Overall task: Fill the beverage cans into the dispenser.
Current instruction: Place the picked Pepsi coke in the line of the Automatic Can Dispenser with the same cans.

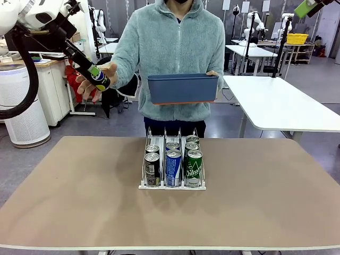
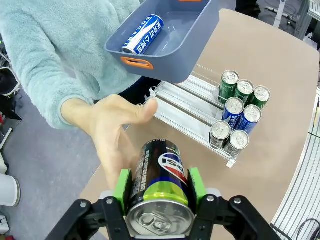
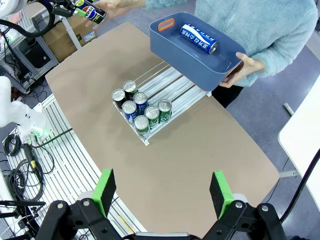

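Carrying step, read from the robot's left to its right. The left gripper (image 2: 159, 182) hangs high beyond the table's (image 1: 79, 186) left far corner, its green pads (image 2: 124, 181) pinching a dark can (image 1: 99, 78) across the body. The can lies tilted, its silver top turned towards the wrist. Just past it the person's open hand (image 2: 112, 132) is spread (contact with the can cannot be told).

At centre the person's other hand holds a blue tub (image 1: 183, 87) above the table's far edge, with one blue can (image 2: 144, 34) lying on its side inside.

Below it, on the table, stands the dispenser (image 2: 182, 100), holding seven upright cans at the robot's end. Two dark ones fill the left lane, two blue the middle and three green the right. The far stretch of every lane is bare.

At far right the right gripper (image 3: 164, 192) hovers high over the table with its fingers spread wide and nothing between them.

To do the step well, the dark can is probably best taken to the left lane. It should be turned upright on the way and lowered between the rails behind the two dark cans. The approach should pass under or beside the tub. The pinch should loosen only once the base rests flat, since a slim can set down tilted is likely to topple onto its neighbours.
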